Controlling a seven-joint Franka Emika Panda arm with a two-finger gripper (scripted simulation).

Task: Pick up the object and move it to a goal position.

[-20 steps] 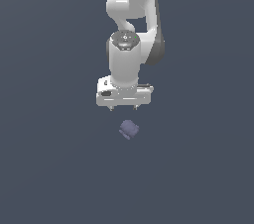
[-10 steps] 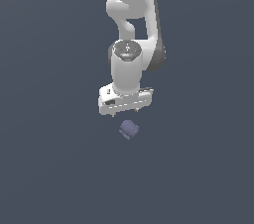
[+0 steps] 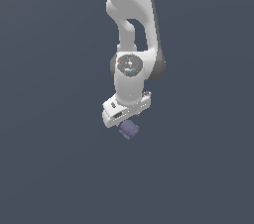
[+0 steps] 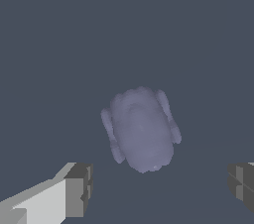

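The object [image 3: 130,129] is a small lumpy purple-blue block lying on the dark grey floor. In the exterior view it lies just below the white hand of the arm, almost wholly in view. My gripper [image 3: 124,119] hangs close above it, tilted, its fingers hidden behind the hand in that view. The wrist view shows the object [image 4: 141,129] large between and beyond my two dark fingertips [image 4: 79,188], which stand wide apart with nothing between them. My gripper [image 4: 161,186] is open and touches nothing.
Plain dark grey floor [image 3: 54,168] spreads around on all sides. The white arm [image 3: 130,15] rises to the top edge of the exterior view. No other objects appear.
The arm has come down and turned its hand. The hand now sits right beside the object, its edge just reaching it, where a gap showed before. The object has not moved.
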